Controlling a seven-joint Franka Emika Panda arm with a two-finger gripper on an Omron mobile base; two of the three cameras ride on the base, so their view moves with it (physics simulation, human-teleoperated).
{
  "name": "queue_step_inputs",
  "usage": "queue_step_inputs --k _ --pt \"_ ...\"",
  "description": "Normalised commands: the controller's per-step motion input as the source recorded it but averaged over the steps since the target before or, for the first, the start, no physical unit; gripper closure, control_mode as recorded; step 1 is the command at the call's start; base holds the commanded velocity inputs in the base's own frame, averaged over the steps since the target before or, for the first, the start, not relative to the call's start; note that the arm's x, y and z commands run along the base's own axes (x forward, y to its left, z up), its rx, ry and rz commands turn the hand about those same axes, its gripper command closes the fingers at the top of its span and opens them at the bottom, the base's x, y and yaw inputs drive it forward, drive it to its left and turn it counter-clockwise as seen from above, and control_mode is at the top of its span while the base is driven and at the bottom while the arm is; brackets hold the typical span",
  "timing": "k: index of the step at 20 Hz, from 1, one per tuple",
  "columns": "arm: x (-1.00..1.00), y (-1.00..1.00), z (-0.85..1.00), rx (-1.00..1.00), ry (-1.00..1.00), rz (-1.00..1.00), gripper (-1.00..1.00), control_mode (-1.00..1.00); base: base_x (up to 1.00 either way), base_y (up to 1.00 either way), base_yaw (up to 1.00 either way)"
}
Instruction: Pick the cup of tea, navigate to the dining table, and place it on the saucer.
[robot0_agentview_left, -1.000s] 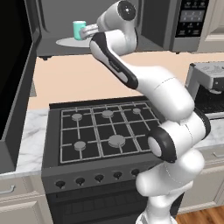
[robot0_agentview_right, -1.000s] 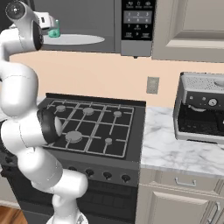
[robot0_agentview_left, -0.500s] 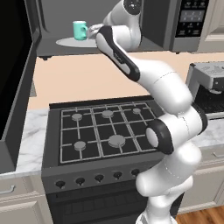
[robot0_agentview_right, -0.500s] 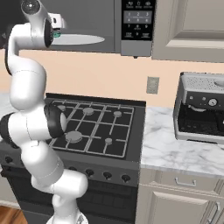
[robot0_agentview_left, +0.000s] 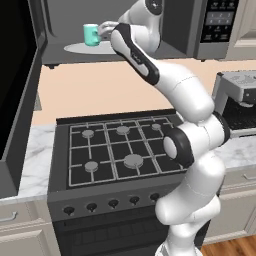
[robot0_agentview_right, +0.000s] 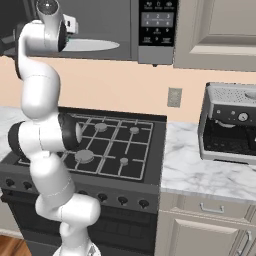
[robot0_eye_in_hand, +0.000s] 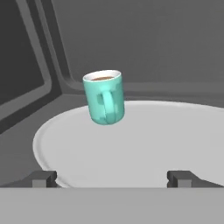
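The cup of tea (robot0_agentview_left: 91, 35) is a teal mug with brown liquid, standing upright on the white turntable plate (robot0_agentview_left: 80, 48) inside the open microwave. In the hand view the cup of tea (robot0_eye_in_hand: 104, 98) is ahead and a little left of centre, its handle facing me. My gripper (robot0_agentview_left: 104, 31) hovers just right of the mug, apart from it. The gripper (robot0_eye_in_hand: 112, 178) is open, with its fingertips (robot0_eye_in_hand: 43, 178) wide apart and nothing between them. In the right base view the arm hides the mug. The dining table and the saucer are out of view.
The microwave door (robot0_agentview_left: 20, 90) hangs open at the left. Its control panel (robot0_agentview_right: 159, 25) sits to the right of the cavity. A gas stove (robot0_agentview_left: 120, 150) lies below the arm. A coffee machine (robot0_agentview_right: 230, 125) stands on the marble counter (robot0_agentview_right: 200, 172) at the right.
The arm's upper joints have swung up and to the right while the hand stayed level beside the mug. The mug has not moved and the jaws stayed open.
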Motion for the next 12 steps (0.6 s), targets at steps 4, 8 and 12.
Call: queue_step_inputs --k 4,8,12 --pt "0.38 0.07 -0.10 0.05 0.00 0.00 -1.00 -1.00 0.00 0.00 0.00" --pt "0.13 0.16 0.00 0.03 0.00 0.00 -1.00 -1.00 0.00 0.00 0.00" --pt "0.00 0.23 0.00 0.00 0.00 0.00 -1.00 -1.00 0.00 0.00 0.00"
